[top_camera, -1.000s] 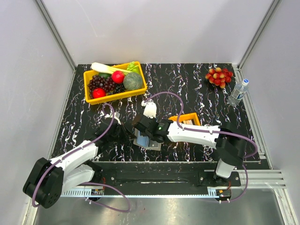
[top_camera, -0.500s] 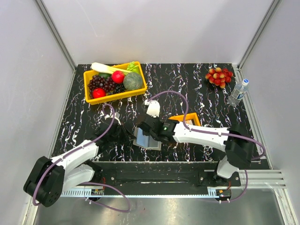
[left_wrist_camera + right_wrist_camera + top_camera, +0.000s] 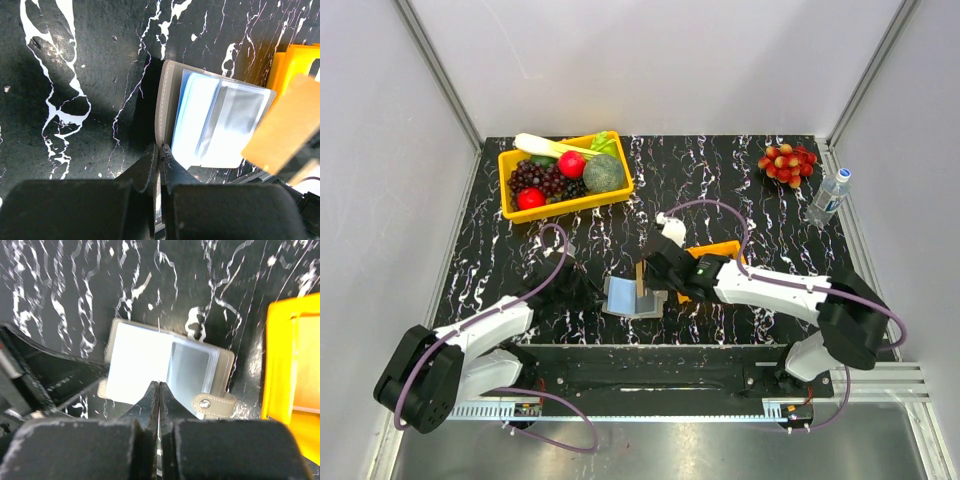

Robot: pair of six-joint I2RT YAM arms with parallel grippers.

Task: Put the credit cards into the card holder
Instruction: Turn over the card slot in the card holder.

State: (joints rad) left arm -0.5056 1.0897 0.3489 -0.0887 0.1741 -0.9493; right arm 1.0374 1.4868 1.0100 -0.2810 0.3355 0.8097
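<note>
**Tan card on edge over open holder**

Card holder [image 3: 625, 298] lies open and flat on the black, white-veined table [image 3: 720, 180], near the front edge, between both arms. Outside is taupe-grey w/ stitched rim; inside is pale blue-grey w/ stepped pockets and a snap tab. Its long axis runs approx left-right, slightly tilted.

R gripper [image 3: 648, 280] is clamped tight on a thin tan card [image 3: 640, 272]. The card stands on edge above the holder's right half, beside the orange plastic tray [image 3: 725, 247].

L gripper [image 3: 588, 290] is closed; the holder's left rim looks pinched at its tips.

L arm reaches low, fwd and rightward. R arm stretches leftward across the table, elbow far right.
</note>
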